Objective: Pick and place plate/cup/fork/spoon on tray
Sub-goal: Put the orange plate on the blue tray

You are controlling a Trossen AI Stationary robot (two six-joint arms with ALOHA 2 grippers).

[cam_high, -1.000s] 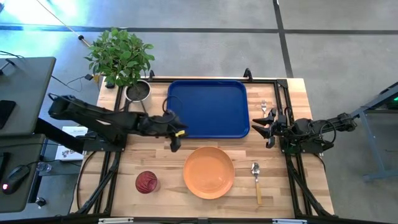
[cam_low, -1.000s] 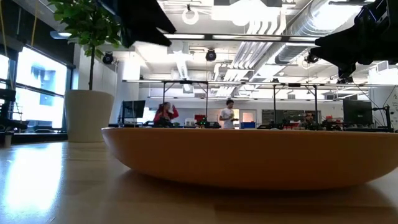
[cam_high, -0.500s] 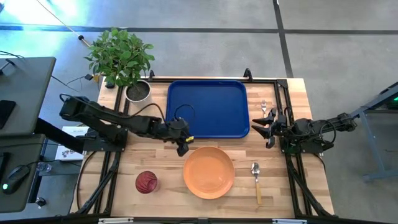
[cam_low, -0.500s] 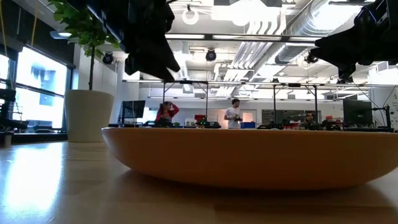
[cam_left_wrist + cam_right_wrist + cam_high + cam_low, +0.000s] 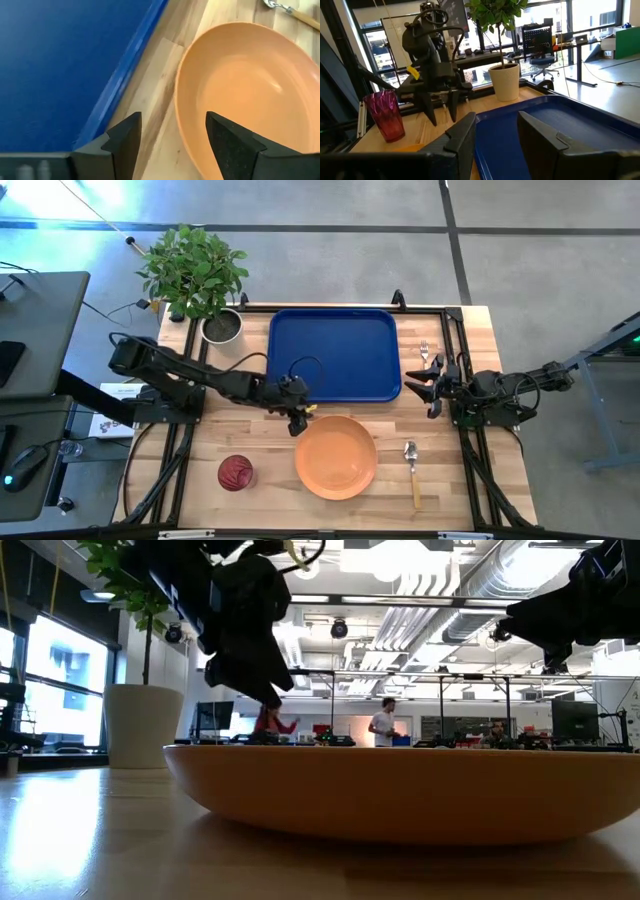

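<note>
tray (image 5: 335,353) blue, at table's far middle, holding nothing. plate (image 5: 336,457) orange, on wood just in front of tray, holding nothing. cup (image 5: 237,473) dark red, left of plate, contents not visible. spoon (image 5: 412,470) right of plate; fork (image 5: 424,352) right of tray. left gripper (image 5: 299,423) over plate's far-left rim, fingers spread wide, holding nothing. right gripper (image 5: 420,383) beside tray's right edge, fingers parted, holding nothing. no readable writing.

- Grey concrete floor (image 5: 330,265) around the wooden tabletop (image 5: 250,440).
- Leafy potted plant (image 5: 195,270) at the tabletop's far left corner.
- Open hall with exposed ceiling ducts (image 5: 480,580) and strip lights.
- Large windows (image 5: 55,690); two distant people (image 5: 382,722) standing.
- Desks, office chair (image 5: 542,62) beyond.
</note>
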